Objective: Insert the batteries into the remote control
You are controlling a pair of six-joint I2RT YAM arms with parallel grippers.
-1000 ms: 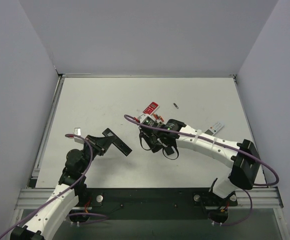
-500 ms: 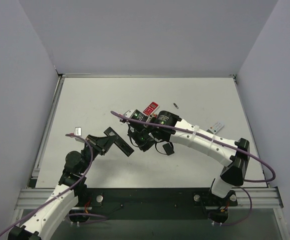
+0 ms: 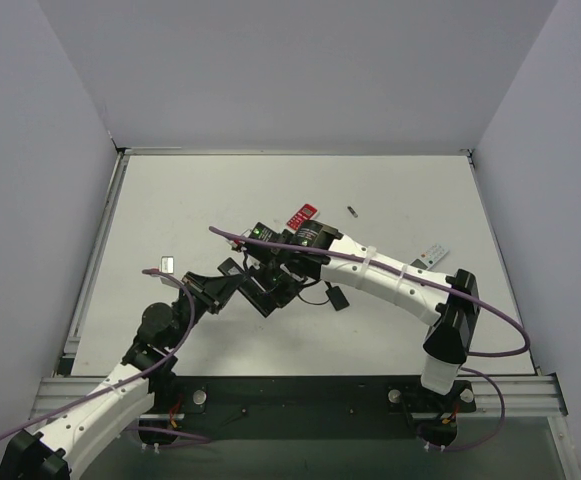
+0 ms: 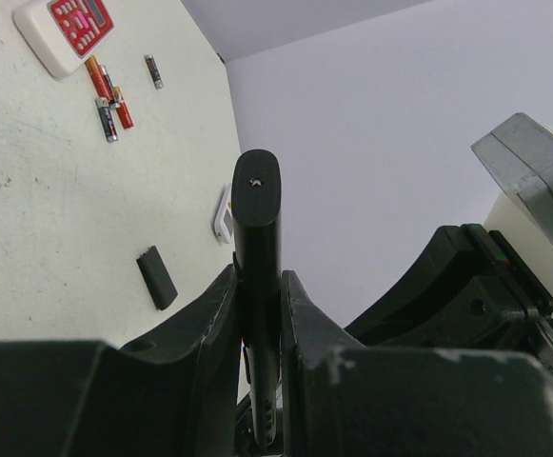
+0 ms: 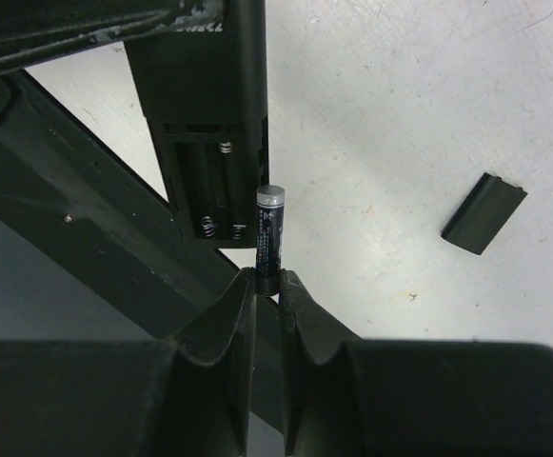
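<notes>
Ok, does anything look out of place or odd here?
Nothing damaged or spilled. The remote in the left gripper has its compartment open and empty; the cover lies loose on the table. The battery in the right gripper sits beside the compartment, not in it.

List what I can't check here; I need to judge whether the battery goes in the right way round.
- Right wrist view: the battery has its lower end buried between the right gripper fingers; markings too dark to read.
- Top view: the remote control has its open bay too small and dark, partly under the right wrist.
- Left wrist view: the left gripper holds the remote control edge-on, so the bay faces away.
</notes>
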